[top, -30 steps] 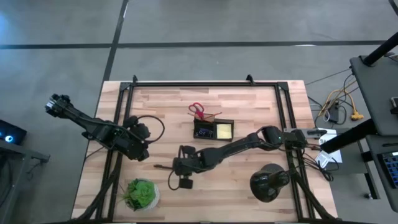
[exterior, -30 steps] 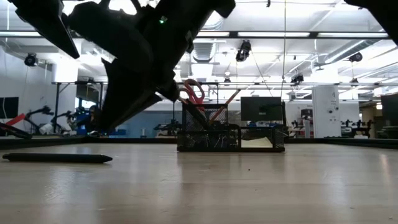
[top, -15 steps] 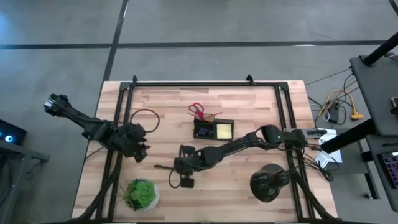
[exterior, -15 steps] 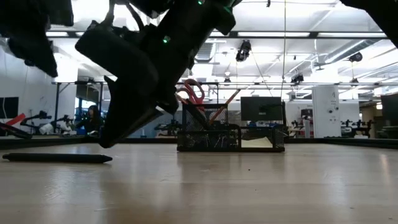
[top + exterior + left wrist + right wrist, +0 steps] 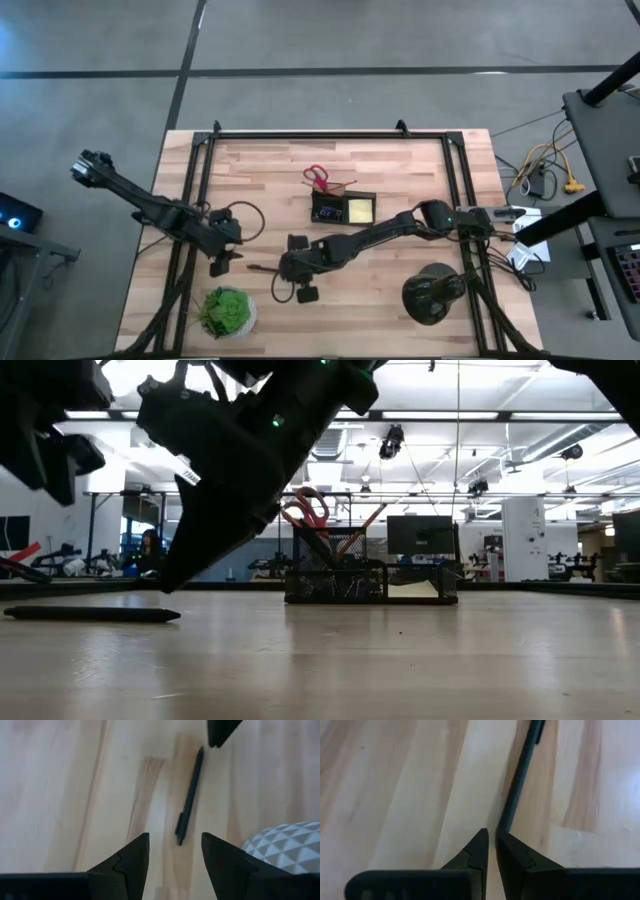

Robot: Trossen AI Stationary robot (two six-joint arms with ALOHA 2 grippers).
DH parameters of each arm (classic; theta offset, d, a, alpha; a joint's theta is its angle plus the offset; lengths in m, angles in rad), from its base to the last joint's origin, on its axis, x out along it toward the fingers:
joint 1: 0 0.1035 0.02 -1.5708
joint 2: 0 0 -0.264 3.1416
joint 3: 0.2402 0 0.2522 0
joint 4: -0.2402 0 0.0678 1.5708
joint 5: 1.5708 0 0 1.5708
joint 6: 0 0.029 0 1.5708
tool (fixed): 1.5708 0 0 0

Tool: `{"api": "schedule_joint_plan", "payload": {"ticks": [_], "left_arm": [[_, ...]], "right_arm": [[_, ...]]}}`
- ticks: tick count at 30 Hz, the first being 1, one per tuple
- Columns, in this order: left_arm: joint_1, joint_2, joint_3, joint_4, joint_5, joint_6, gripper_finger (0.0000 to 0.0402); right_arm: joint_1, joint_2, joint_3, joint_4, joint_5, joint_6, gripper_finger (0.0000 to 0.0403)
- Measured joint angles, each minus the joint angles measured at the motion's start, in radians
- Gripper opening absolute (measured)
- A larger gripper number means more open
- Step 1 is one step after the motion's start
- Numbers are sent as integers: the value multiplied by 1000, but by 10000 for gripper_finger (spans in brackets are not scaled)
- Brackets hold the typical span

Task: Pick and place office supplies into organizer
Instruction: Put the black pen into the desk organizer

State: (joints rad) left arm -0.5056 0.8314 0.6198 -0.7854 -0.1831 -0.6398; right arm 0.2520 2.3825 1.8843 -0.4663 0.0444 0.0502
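overhead looks straight down; low looks level across; both wrist views share the black pen (image 5: pixel 189 795)

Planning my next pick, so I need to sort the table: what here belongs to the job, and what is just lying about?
Job:
- pen, loose on the table, right gripper just short of its end
- organizer
- scissors, pencil, notes, already in the organizer

Lying about:
- plant
- black dome

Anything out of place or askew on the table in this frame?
One black pen lies loose on the wooden table, outside the mesh organizer. The right end effector is just beside its end, not gripping it. Nothing spilled or damaged.
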Motion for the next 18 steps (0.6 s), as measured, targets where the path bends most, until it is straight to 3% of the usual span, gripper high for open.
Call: {"api": "schedule_joint_plan", "payload": {"ticks": [5, 18], "left_arm": [[0, 77, -4, 9, 36, -8, 164], [0, 182, -32, 100, 108, 25, 164]], "right_arm": [[-4, 7, -37, 89, -27, 2, 29], [-37, 8, -95, 131, -22, 31, 29]]}}
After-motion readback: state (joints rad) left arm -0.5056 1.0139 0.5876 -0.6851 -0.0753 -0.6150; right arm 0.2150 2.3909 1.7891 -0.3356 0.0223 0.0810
